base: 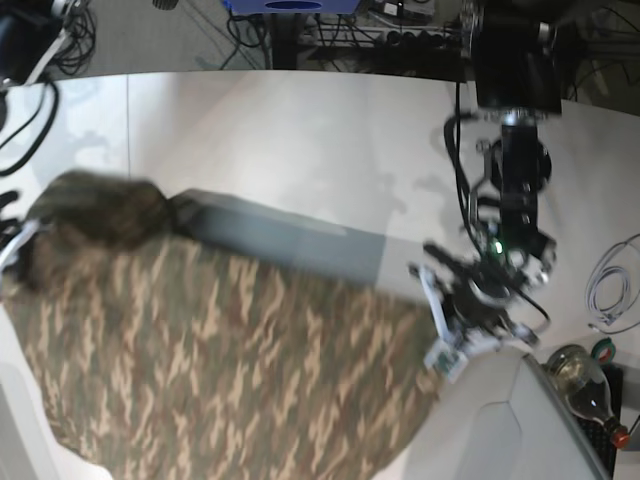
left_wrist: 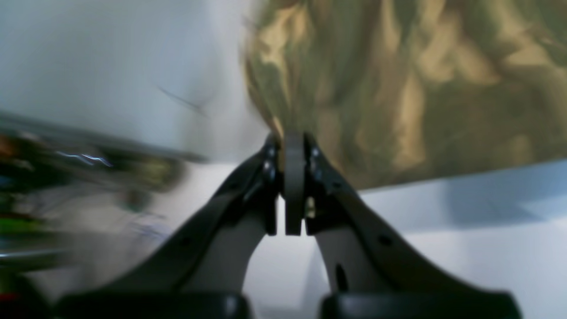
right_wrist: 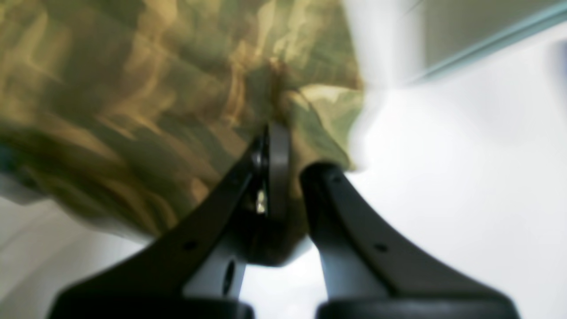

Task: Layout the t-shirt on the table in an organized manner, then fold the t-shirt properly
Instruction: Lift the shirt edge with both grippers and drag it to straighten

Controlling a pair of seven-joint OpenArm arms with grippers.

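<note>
Two grippers clamped on one camouflage t-shirt (base: 210,350), seen blurred in all three views. Left gripper (left_wrist: 293,150): fingers pressed together on a pinch of the t-shirt (left_wrist: 398,88), cloth fanning up and to the right from the tips, white table (left_wrist: 465,248) below the cloth's lower edge. Right gripper (right_wrist: 283,150): fingers closed on a fold of the t-shirt (right_wrist: 133,110), fabric bunched between them and spreading left across the wrist view, bare table (right_wrist: 465,177) to the right of the cloth. From the base view, t-shirt stretched between the two arms, covering the near-left part of the table (base: 300,150), casting a grey shadow band on the surface just beyond its far edge. Left gripper (base: 445,335) at the t-shirt's right corner; cloth gathered into a dark lump at the t-shirt's far-left corner. Right of the t-shirt, a glass bottle (base: 585,385) and a coiled white cable (base: 610,290) near the table's edge.
</note>
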